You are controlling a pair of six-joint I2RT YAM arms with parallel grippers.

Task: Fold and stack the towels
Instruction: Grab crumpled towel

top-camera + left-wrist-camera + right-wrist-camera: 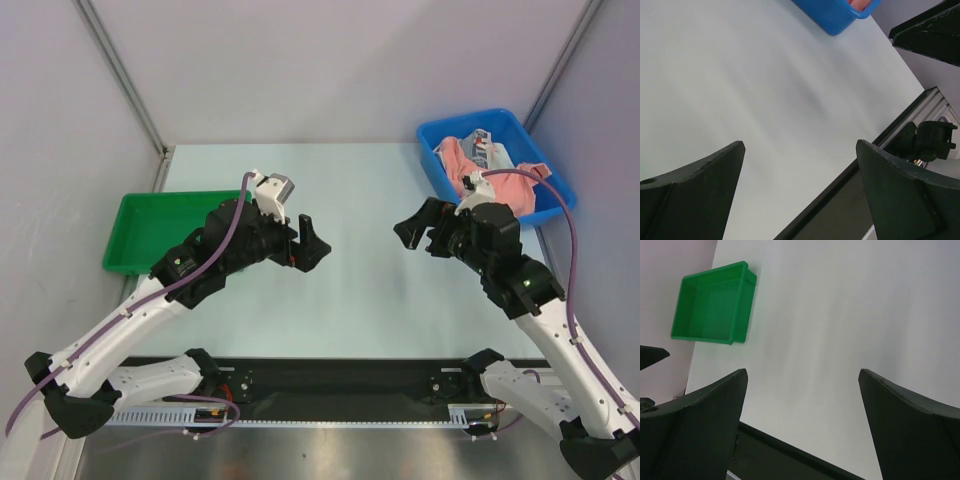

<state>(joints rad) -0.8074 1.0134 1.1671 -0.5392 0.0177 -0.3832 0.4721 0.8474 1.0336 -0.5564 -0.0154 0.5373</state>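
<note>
Both sets of fingers were spread wide, nothing pinched in either. The left fingers (pixel 312 245) hung over the middle of the counter (pixel 360 310), tips aimed to the right. The right fingers (pixel 415 232) did the same thing mirrored, tips aimed left. So the two faced each other across a stretch of pale counter, well apart and not touching anything. Both wrist cams backed that up: each showed just two dark fingers with plain counter between them.

The towels (pixel 487 172) were all in the blue bin (pixel 440 135) at the far right corner of the counter, bunched in a loose heap, not folded. The salmon-pink one was on top, sprawling toward the bin's near rim. A white bit with dark markings poked out behind it. Couldn't really tell how many were in the pile. The right arm's purple cable (pixel 560 205) arced across the near side of the bin.

The left wrist cam caught a corner of the bin with a sliver of pink inside. The green tray (pixel 135 240) sat at the left edge of the counter, well away from the towels, partly hidden behind the left arm.
</note>
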